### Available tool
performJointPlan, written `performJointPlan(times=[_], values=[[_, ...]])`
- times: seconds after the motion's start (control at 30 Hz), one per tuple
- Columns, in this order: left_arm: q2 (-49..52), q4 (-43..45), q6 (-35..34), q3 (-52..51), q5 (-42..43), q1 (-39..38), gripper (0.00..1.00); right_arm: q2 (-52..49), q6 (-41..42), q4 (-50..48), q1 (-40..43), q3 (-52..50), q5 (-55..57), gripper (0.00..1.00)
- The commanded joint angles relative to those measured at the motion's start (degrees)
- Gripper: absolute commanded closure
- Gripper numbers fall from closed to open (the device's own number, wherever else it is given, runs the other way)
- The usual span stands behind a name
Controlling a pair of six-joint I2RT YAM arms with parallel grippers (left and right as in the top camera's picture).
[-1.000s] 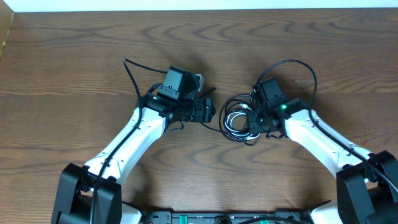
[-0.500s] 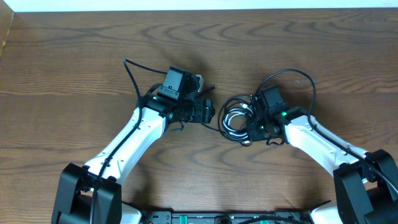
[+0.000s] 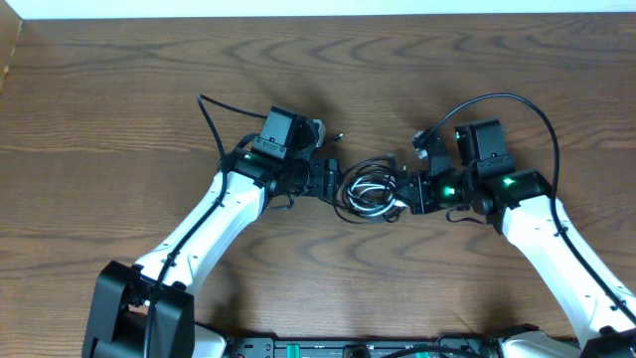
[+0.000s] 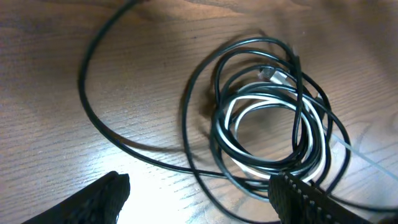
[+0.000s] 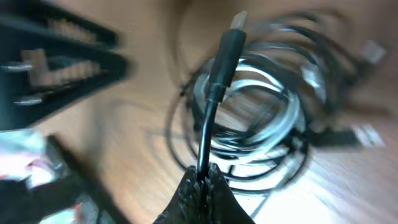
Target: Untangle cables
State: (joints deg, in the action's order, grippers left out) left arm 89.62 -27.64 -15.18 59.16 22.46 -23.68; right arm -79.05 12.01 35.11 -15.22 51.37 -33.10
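The cables (image 3: 370, 191) lie as one tangled coil of black cords with a white one on the wooden table, between my two grippers. My left gripper (image 3: 336, 183) stands open at the coil's left edge. In the left wrist view the cables (image 4: 267, 118) sit just ahead of the left gripper (image 4: 199, 202), and one black strand runs between its fingers (image 4: 102, 196) without being pinched. My right gripper (image 3: 409, 194) is at the coil's right side. It is shut (image 5: 204, 177) on a black cable (image 5: 214, 93) whose plug end (image 5: 237, 22) points away over the coil.
A thick black arm wire (image 3: 211, 121) rises behind the left wrist. Another one (image 3: 522, 104) arcs over the right wrist. A loose black strand (image 4: 87, 93) loops out left of the coil. The table's far edge (image 3: 318, 16) meets a white wall.
The right gripper has shut on a black cable, and the right arm has swung out to the right. The coil has slid slightly left toward the left gripper, which has not moved.
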Motion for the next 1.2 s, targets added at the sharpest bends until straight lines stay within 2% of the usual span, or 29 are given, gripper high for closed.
performJointPlan(times=[0.0, 0.07, 0.13, 0.33, 0.5, 0.67, 0.73, 0.87, 0.93, 1.03, 1.17], values=[[0.59, -0.13, -0.07, -0.35, 0.68, 0.09, 0.23, 0.72, 10.95, 6.51, 0.28, 0.92, 24.5, 0.99], [0.59, -0.11, -0.07, -0.35, 0.68, 0.09, 0.23, 0.72, 19.87, 13.2, 0.28, 0.92, 39.67, 0.99], [0.59, -0.11, -0.07, -0.35, 0.66, 0.09, 0.23, 0.72, 22.97, 16.59, 0.28, 0.9, 45.48, 0.97], [0.59, -0.13, -0.07, -0.35, 0.7, 0.07, 0.23, 0.7, 23.12, 20.44, 0.13, 0.9, 43.01, 0.48], [0.59, -0.09, -0.07, -0.35, 1.84, 0.07, 0.23, 0.7, 23.1, 19.93, 0.13, 0.9, 41.27, 0.3], [0.61, 2.43, 1.38, -0.35, 2.82, -4.15, 0.11, 0.5, 22.23, 17.16, 0.13, 0.83, 35.5, 0.28], [0.61, 4.48, 4.79, -0.35, 1.4, -8.0, 0.1, 0.48, 22.23, 17.38, 0.15, 0.81, 36.04, 0.28], [0.66, 6.12, 5.95, -0.35, -5.9, -12.68, 0.1, 0.46, 22.38, 18.32, 0.55, 0.81, 42.47, 0.25], [1.16, 8.17, 9.84, -0.35, -8.68, -15.47, 0.1, 0.46, 23.76, 19.8, 2.19, 0.81, 47.23, 0.18], [3.56, 11.56, 11.61, -0.35, -11.61, -17.84, 0.1, 0.48, 23.71, 19.76, 6.21, 0.81, 46.07, 0.1], [8.79, 15.76, 12.22, -0.35, -11.61, -18.67, 0.1, 0.52, 19.98, 19.56, 11.63, 0.81, 41.7, 0.08]])
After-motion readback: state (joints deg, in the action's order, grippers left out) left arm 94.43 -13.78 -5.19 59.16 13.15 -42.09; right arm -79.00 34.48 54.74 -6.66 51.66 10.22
